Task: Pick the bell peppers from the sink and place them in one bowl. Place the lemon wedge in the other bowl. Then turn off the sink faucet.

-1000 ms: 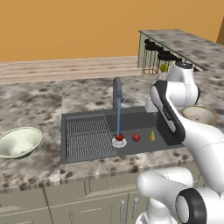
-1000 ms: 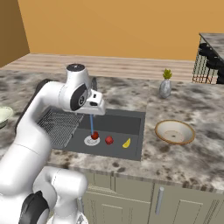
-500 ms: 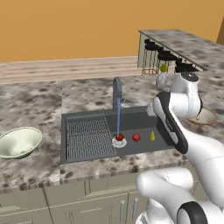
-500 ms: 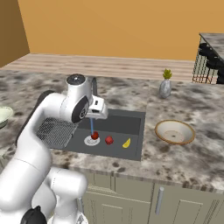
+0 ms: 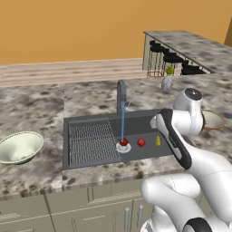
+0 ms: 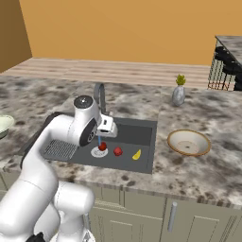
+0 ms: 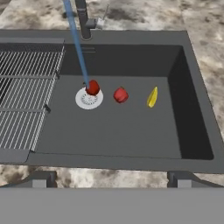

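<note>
The dark grey sink (image 7: 131, 135) holds two red bell peppers. One pepper (image 7: 92, 87) (image 5: 123, 142) (image 6: 102, 147) lies on the pale drain (image 7: 89, 99) under the blue water stream. The second pepper (image 7: 120, 95) (image 5: 141, 142) (image 6: 117, 151) sits just to its right, and the yellow lemon wedge (image 7: 152, 97) (image 5: 157, 141) (image 6: 136, 154) lies further right. Water runs from the grey faucet (image 7: 83, 17) (image 5: 121, 93) (image 6: 100, 94). My gripper (image 7: 111, 179) hangs open above the sink, nothing between its fingers (image 7: 43, 178). The tan bowl (image 6: 189, 142) (image 5: 213, 120) stands right of the sink, the green bowl (image 5: 20, 147) far left.
A ridged wire rack (image 7: 26, 92) (image 5: 93, 142) covers the sink's left part. A small vase with a plant (image 6: 178, 92) (image 5: 167, 81) stands on the speckled counter (image 6: 208, 170) behind the tan bowl. Dark stools (image 5: 165, 56) stand by a raised counter at the back.
My arm has sunk lower over the sink. The peppers, the lemon wedge and the running water stay as they were.
</note>
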